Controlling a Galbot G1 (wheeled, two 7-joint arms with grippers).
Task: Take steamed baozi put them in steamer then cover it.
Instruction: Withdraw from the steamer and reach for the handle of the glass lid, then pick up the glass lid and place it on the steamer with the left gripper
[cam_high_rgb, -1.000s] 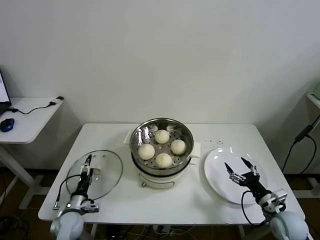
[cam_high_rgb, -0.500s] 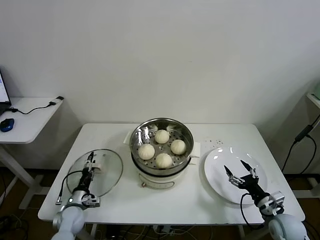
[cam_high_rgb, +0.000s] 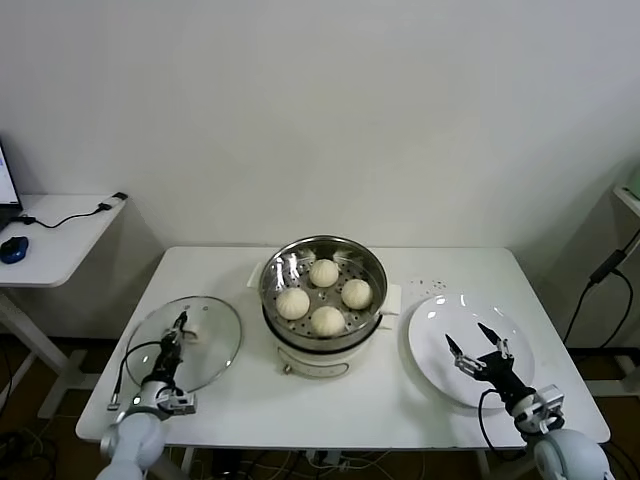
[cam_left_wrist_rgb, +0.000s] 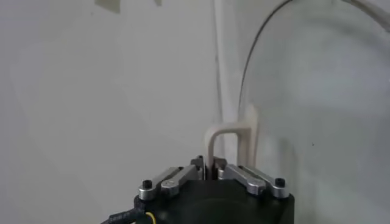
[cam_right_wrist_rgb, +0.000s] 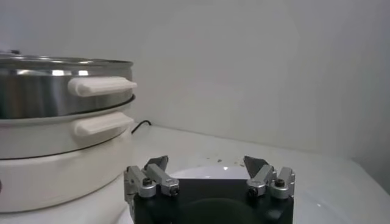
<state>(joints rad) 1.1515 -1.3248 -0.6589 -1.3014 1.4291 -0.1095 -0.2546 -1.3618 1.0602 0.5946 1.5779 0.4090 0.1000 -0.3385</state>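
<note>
Several pale steamed baozi (cam_high_rgb: 323, 272) lie in the shiny steamer (cam_high_rgb: 378, 275), which sits on its white cooker base at the table's centre. The cover (cam_high_rgb: 205, 345), a clear glass lid with a metal rim, is at the table's left front. My left gripper (cam_high_rgb: 180, 326) is shut on its white handle (cam_left_wrist_rgb: 234, 131), which runs down between the jaws of the left gripper (cam_left_wrist_rgb: 210, 165); the cover's glass (cam_left_wrist_rgb: 317, 91) fills the space beyond. My right gripper (cam_high_rgb: 466, 336) hovers open over the white plate (cam_high_rgb: 435, 315) with nothing between its fingers. The right wrist view has the steamer (cam_right_wrist_rgb: 36, 85) off to one side of the right gripper (cam_right_wrist_rgb: 206, 163).
The white plate (cam_right_wrist_rgb: 201, 173) lies at the table's right front. A side desk (cam_high_rgb: 60, 235) with a blue mouse and cables stands to the left, apart from the table. A black cable hangs at the far right.
My left gripper has shut on the cover's handle, and the cover has shifted slightly to the left. My right gripper has sunk a little lower, still open.
</note>
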